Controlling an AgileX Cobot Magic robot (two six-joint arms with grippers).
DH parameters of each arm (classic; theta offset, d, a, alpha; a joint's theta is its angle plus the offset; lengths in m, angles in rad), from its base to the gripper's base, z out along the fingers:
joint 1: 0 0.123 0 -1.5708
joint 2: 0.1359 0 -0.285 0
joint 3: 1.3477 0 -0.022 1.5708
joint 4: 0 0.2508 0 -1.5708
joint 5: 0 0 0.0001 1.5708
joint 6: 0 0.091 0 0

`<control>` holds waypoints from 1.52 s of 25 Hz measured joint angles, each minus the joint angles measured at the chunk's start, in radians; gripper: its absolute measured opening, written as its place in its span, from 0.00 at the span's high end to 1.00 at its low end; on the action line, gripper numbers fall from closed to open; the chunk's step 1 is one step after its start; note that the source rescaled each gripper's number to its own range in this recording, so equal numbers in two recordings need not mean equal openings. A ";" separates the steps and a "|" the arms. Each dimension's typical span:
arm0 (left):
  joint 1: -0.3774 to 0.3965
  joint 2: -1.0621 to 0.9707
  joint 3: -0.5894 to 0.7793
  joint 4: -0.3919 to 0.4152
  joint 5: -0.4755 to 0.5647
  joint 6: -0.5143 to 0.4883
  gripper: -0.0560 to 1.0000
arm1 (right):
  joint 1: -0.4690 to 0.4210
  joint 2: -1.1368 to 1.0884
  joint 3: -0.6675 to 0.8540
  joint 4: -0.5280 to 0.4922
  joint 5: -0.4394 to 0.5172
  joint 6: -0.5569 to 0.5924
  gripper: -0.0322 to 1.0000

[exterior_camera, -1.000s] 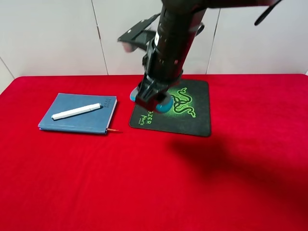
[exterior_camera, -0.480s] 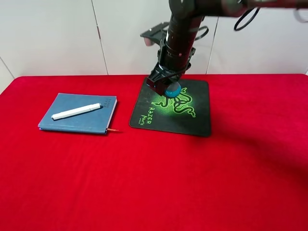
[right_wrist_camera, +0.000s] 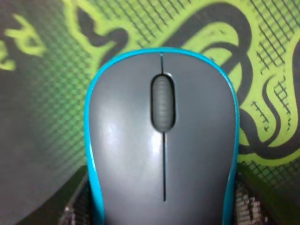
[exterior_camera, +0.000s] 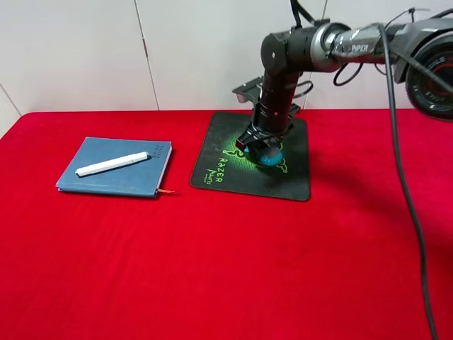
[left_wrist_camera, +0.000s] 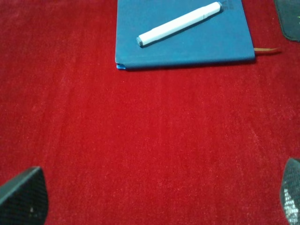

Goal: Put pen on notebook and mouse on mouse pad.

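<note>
**Blue-sided mouse at the mouse pad, pen on the notebook**

Red cloth (exterior_camera: 212, 269) covers the whole table; pale wall panels stand behind it at 12 o'clock.

Exterior high view: the right gripper (exterior_camera: 262, 147) is down over the middle of the mouse pad (exterior_camera: 226, 180), with the mouse (exterior_camera: 270, 157) under it, only a blue edge showing. The arm hides whether the mouse rests on the mat. A black cable (exterior_camera: 403, 184) hangs across the right side. The notebook (exterior_camera: 106, 180) lies well apart from the pad, toward 9 o'clock, with the pen (exterior_camera: 113, 164) across its cover, dark tip toward 3 o'clock.

Right wrist view adds the detail: grey top, scroll wheel, bright blue rim of the mouse (right_wrist_camera: 161, 145), green snake logo of the pad (right_wrist_camera: 42, 131) just behind it. Dark finger pads (right_wrist_camera: 77, 206) press both flanks, so the fingers are clamped on the mouse.

Left wrist view: the left gripper (left_wrist_camera: 159, 197) hangs above bare cloth, its fingertips (left_wrist_camera: 23, 197) set wide apart and holding nothing. It also shows the slate-blue notebook (left_wrist_camera: 187, 47), the white pen (left_wrist_camera: 178, 23) lying wholly on it, the orange ribbon (left_wrist_camera: 267, 49) poking out at one corner, and a corner of the pad (left_wrist_camera: 288, 18).
</note>
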 joint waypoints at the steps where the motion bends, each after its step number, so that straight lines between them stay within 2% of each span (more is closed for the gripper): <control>1: 0.000 0.000 0.000 0.000 0.000 0.000 0.00 | -0.002 0.006 0.000 -0.001 -0.007 0.000 0.94; 10: 0.000 0.000 0.000 0.000 0.000 0.000 0.00 | -0.003 0.024 -0.005 0.005 -0.028 0.004 0.94; 11: 0.000 0.000 0.000 0.000 0.000 0.000 0.00 | -0.003 0.024 -0.005 0.005 -0.028 0.009 0.88; 13: 0.000 0.000 0.000 0.000 0.000 0.000 0.00 | -0.003 0.024 -0.005 0.005 -0.029 0.031 0.37; 14: 0.000 0.000 0.000 0.000 0.000 0.000 0.00 | -0.003 0.024 -0.005 0.005 -0.028 0.043 0.21; 16: 0.000 0.000 0.000 0.000 0.000 0.000 0.00 | -0.003 0.024 -0.005 0.000 -0.028 0.055 0.08; 17: 0.000 0.000 0.000 0.000 0.000 0.000 0.00 | -0.003 0.024 -0.005 0.005 -0.028 0.058 0.05; 20: 0.000 0.000 0.000 0.000 0.000 0.000 0.00 | -0.003 0.023 -0.005 0.005 -0.023 0.060 0.01; 25: 0.000 0.000 0.000 0.000 0.000 0.000 0.00 | -0.003 -0.042 -0.014 0.005 0.038 0.064 0.00; 32: 0.000 0.000 0.000 0.000 -0.001 0.000 0.00 | -0.003 -0.227 -0.017 0.026 0.206 0.085 0.00; 38: 0.000 0.000 0.000 0.000 -0.001 0.000 0.00 | -0.003 -0.378 -0.017 0.031 0.225 0.152 0.00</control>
